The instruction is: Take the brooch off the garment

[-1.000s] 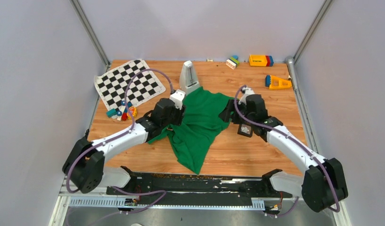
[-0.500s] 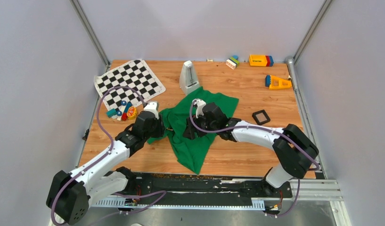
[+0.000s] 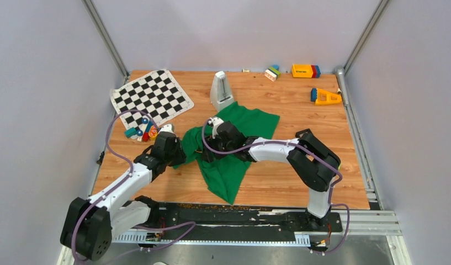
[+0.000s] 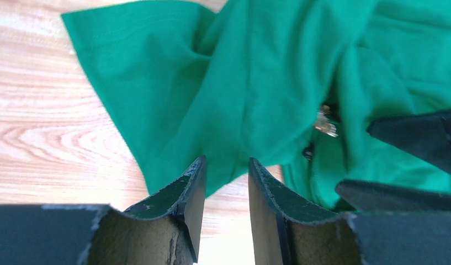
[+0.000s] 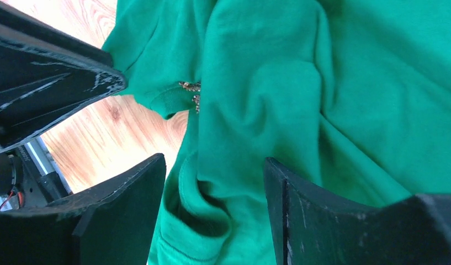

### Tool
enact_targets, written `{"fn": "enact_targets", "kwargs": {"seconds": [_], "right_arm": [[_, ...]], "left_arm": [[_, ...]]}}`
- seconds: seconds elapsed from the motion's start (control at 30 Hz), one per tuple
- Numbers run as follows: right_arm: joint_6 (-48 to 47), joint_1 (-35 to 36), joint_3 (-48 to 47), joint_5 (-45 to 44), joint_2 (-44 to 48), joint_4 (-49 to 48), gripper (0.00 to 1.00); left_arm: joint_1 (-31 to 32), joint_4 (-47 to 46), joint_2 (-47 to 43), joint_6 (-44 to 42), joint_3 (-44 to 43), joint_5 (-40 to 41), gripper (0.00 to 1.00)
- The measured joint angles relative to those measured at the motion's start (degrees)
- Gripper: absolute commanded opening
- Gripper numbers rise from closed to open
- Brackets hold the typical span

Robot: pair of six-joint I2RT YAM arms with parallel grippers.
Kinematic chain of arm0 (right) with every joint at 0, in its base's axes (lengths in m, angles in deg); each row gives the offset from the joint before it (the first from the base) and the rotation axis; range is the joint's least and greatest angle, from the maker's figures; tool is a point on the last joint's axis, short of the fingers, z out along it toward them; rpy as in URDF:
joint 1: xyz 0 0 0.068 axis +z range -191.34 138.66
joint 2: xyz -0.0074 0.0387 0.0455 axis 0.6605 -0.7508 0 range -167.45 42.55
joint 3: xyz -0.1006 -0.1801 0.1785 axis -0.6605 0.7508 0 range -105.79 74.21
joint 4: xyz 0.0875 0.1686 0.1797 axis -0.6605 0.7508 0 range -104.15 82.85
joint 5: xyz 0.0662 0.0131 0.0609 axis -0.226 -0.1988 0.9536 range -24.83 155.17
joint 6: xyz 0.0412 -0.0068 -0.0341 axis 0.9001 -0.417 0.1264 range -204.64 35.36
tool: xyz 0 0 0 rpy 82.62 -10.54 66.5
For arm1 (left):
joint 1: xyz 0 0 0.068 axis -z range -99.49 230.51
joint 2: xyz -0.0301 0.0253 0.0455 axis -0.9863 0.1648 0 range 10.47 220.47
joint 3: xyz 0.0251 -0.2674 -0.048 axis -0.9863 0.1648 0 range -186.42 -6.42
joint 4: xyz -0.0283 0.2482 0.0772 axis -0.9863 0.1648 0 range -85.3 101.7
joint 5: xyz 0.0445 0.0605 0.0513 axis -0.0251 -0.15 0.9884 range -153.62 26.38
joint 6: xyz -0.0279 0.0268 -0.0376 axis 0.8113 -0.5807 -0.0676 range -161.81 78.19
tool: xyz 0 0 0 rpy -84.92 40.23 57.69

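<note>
- The brooch (image 4: 324, 124) shows only as a tiny glinting bit tucked in a crease of the garment (image 3: 255, 120). Its colours are too small to make out.
- In the right wrist view it sits at a hemmed, cuff-like edge of the cloth, next to a strip of bare wood.
- The garment is a plain bright green shirt, crumpled and folded over itself near the middle of the table (image 3: 300, 182). One corner points toward the arms' bases.
- The right gripper (image 5: 212, 163) reaches across over the left part of the shirt. Its fingers are spread wide with a rumpled fold of cloth beneath and between them, and nothing is clamped. The brooch lies just beyond its fingertips.
- The left gripper (image 4: 226, 163) comes at the shirt's left edge. Its fingers stand a narrow gap apart, with wood visible through the gap and the hem of the cloth at the tips, so it grips nothing. The brooch is off to its right, close to the other gripper's dark fingers.
- The two grippers face each other with the brooch between them.
- A grey metronome (image 3: 221, 89) stands upright at the shirt's far edge.
- A chequered mat (image 3: 151, 98) lies at the far left, with a cluster of toy blocks (image 3: 141, 132) by its near corner.
- A yellow block (image 3: 305, 70) and an orange wedge (image 3: 325, 97) lie at the far right, well apart from the shirt.
</note>
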Motion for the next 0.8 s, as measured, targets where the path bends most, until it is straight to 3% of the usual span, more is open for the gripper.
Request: {"fn": "enact_targets", "kwargs": {"seconds": [0.07, 0.17, 0.27, 0.43, 0.8], "right_arm": [[0.02, 0.87, -1.27, -0.83, -1.66, 0.33, 0.50], [0.00, 1.60, -3.28, -3.08, -3.45, 1.46, 0.20], [0.39, 1.84, -3.56, -5.97, -3.72, 2.32, 0.00], [0.44, 1.81, 0.33, -7.39, -0.83, 0.79, 0.00], [-2.69, 1.81, 16.63, -1.75, 19.80, -12.46, 0.00]], "left_arm": [[-1.51, -0.35, 3.15, 0.85, 0.00, -0.07, 0.40], [-3.43, -1.16, 7.28, 1.49, 0.02, -0.50, 0.37], [-5.66, -2.40, 11.15, 1.88, -0.28, -1.53, 0.35], [-8.83, -2.99, 16.57, 1.79, -4.61, -1.01, 0.34], [-11.47, -4.33, 29.94, 0.11, -17.38, -2.40, 0.37]]}}
